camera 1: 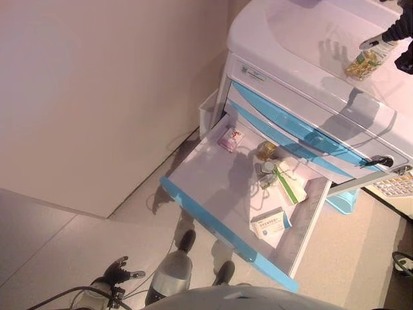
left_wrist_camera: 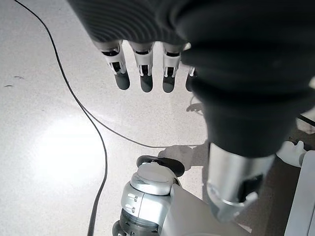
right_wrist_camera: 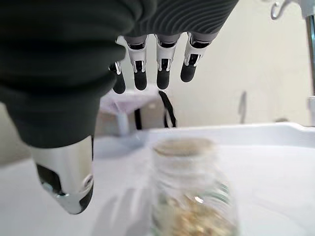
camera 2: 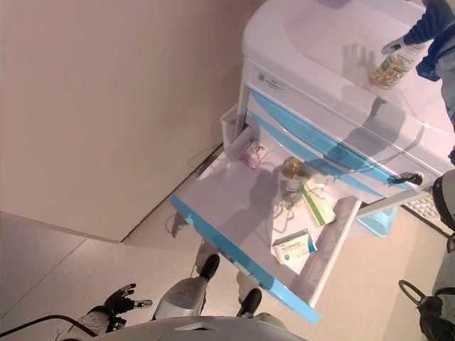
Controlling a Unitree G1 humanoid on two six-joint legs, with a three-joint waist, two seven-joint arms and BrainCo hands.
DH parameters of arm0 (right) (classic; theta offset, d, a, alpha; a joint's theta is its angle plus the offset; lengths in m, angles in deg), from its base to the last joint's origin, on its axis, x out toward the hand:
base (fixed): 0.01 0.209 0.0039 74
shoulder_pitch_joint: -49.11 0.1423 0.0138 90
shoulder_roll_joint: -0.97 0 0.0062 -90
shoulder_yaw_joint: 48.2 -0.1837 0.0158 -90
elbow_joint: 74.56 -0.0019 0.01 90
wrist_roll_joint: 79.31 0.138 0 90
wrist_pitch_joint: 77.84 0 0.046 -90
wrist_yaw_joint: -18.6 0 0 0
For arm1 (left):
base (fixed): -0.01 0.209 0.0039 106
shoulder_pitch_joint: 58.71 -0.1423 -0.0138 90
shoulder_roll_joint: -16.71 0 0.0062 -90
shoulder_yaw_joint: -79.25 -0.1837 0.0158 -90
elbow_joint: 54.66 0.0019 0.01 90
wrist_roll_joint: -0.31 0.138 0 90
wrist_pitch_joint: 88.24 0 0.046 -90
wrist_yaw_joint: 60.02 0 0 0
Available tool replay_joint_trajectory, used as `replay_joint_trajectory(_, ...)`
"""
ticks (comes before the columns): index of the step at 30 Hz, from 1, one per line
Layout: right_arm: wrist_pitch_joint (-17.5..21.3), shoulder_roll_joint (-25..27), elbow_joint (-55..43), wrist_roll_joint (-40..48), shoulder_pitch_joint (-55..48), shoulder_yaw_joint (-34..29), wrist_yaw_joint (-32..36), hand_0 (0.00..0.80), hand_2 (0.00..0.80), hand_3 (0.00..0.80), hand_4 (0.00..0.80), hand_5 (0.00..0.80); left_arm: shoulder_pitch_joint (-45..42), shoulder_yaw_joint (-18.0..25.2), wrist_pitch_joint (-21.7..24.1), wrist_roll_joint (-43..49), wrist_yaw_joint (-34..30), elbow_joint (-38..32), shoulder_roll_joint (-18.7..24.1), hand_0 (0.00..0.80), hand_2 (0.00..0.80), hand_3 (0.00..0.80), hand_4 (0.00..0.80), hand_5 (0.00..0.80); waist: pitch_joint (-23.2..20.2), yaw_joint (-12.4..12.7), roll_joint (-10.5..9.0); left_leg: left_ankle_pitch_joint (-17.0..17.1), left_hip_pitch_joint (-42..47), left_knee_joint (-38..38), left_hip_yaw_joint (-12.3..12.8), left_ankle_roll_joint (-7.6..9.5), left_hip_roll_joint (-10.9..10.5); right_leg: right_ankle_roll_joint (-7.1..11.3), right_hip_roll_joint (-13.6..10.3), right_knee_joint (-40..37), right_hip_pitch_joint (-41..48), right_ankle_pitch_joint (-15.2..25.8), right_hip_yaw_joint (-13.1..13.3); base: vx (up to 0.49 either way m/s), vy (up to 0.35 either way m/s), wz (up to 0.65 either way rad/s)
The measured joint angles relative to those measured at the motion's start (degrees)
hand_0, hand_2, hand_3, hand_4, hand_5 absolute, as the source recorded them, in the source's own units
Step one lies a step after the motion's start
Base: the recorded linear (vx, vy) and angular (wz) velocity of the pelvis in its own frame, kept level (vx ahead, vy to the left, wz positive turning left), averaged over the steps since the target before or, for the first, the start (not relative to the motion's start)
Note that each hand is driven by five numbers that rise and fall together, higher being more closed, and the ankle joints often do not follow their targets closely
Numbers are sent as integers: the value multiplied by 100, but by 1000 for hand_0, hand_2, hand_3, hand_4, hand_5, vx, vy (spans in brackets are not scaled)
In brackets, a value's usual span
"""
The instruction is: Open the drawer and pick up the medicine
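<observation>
Right wrist view showed the right hand (right_wrist_camera: 147, 54) with its fingers (right_wrist_camera: 140, 73) straight and its thumb apart, released and holding nothing, poised just above a clear jar (right_wrist_camera: 189, 196) of yellowish pills with a pale lid. That jar stood upright on the white top of the cart (camera 1: 290, 39), directly beneath the hand and apart from its fingertips. Well below that hand, and nearer the robot, the blue-fronted drawer (camera 1: 226, 232) was pulled fully out. Inside it lay a small pink packet (camera 1: 230, 138) toward the far corner, an amber bottle (camera 1: 266, 150) and a clear vial (camera 1: 267, 169) close together, a long green-and-white box (camera 1: 288, 183) beside them, and a blue-and-white box (camera 1: 271, 223) nearest the drawer's front. Far from the cart, the left hand (camera 1: 119, 271) hung low over the pale floor (camera 1: 51, 252), its fingers extended and relaxed with nothing in its hold.
</observation>
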Motion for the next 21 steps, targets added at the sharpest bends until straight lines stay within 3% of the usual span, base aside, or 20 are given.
replay_joint_trajectory(5, 75, 0, -345, 896, -47, -206, 100, 0, 0, 0, 0, 0, -1, 2, -2, 6, -3, 0, 0, 0, 0, 0, 0, 0, 0, -91, 0, 0, 7, 0, 12, 1, 0, -5, -2, 1, 0, 5, 15, 0, 0, 0)
replay_joint_trajectory(9, 75, 0, -345, 896, -47, -206, 100, 0, 0, 0, 0, 0, -1, 2, -2, 6, -3, 0, 0, 0, 0, 0, 0, 0, 0, -91, 0, 0, 7, 0, 12, 1, 0, -5, -2, 1, 0, 5, 15, -2, -1, -2)
replay_joint_trajectory(10, 197, 0, -480, 1694, -75, -438, 93, 0, 0, 0, 0, 0, 0, 1, -2, 8, -11, 2, 0, 0, 0, 0, 0, 0, -1, -126, 1, -7, 75, 0, 54, -5, 0, -28, -7, 2, 53, 20, 51, -28, -17, -8)
replay_joint_trajectory(11, 200, -13, -516, 1801, -157, -652, 75, 0, 0, 0, 0, 0, 11, 1, -1, 9, -12, 45, 0, 0, 0, 0, 0, 0, -2, -146, 3, -16, 98, 1, 79, 0, 6, -29, -8, 5, 69, 19, 62, -45, -13, -12)
replay_joint_trajectory(12, 263, -54, -675, 2161, -423, -1151, -133, 0, 0, 0, 0, 0, 89, 3, -2, 18, -12, 62, -12, 0, 0, 0, 0, 0, -3, -150, 9, -47, 149, 2, 127, 17, 14, -30, -8, 0, 85, 19, 107, -48, -5, -14)
replay_joint_trajectory(13, 423, -290, -976, 2578, -818, -2056, -503, 0, 0, 0, 0, 0, 43, -18, -2, 31, -13, 184, -41, 0, 0, 0, 0, 0, -9, -151, 11, -47, 234, 1, 211, 58, 14, -30, -15, 9, 141, 19, 216, -35, 13, -30)
replay_joint_trajectory(16, 647, -402, -1187, 2955, -996, -2399, -1505, 0, 0, 0, 0, 0, 25, -47, -4, 62, -30, 220, -75, 0, 0, 0, 0, 0, -36, -298, 66, -97, 294, 0, 375, 57, 18, -7, -23, 10, 159, 33, 352, -28, 8, -28)
replay_joint_trajectory(21, 815, -456, -1289, 3225, -1519, -3108, -2465, 0, 0, 0, 0, 0, 71, -202, -16, 75, -33, 217, -141, 0, 0, 0, 0, 0, -176, -499, 136, -186, 460, -1, 671, 126, 48, 2, -24, 2, 179, 60, 654, -38, -2, -30)
